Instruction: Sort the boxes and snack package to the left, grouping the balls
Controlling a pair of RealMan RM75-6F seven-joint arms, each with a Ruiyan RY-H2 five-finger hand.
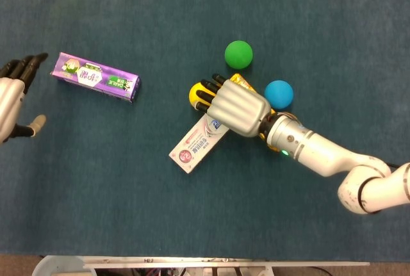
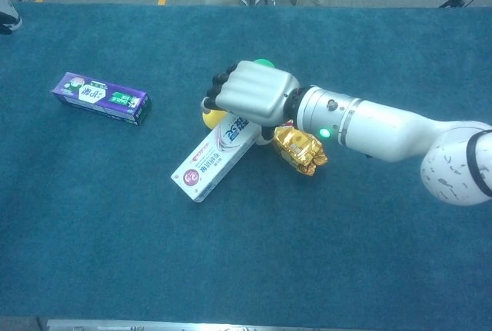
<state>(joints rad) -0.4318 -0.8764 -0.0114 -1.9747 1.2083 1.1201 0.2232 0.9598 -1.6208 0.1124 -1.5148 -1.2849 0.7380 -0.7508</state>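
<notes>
While my right hand (image 1: pixel 236 106) sits over the upper end of the white toothpaste box (image 1: pixel 197 143), the relation I weigh is that box's long axis: it runs diagonally, from its free lower-left end up to the right end hidden beneath my palm. In the head view my dark fingers (image 1: pixel 206 93) reach up-left across the yellow ball (image 1: pixel 194 91), so they and the thumb straddle the box's long narrow sides. I cannot tell from either view whether they are clamped on the box or merely resting above it; they lie fairly close together. The gold snack package (image 2: pixel 301 150) lies just beside the box, partly under my wrist. The green ball (image 1: pixel 238 53) and blue ball (image 1: pixel 279 93) sit near, beyond the hand. The purple box (image 1: pixel 96 76) already lies well to the left, near my left hand (image 1: pixel 11 100), which holds nothing, fingers spread. I judge the right hand much the nearer for the white box, which must travel leftward across its own axis.
</notes>
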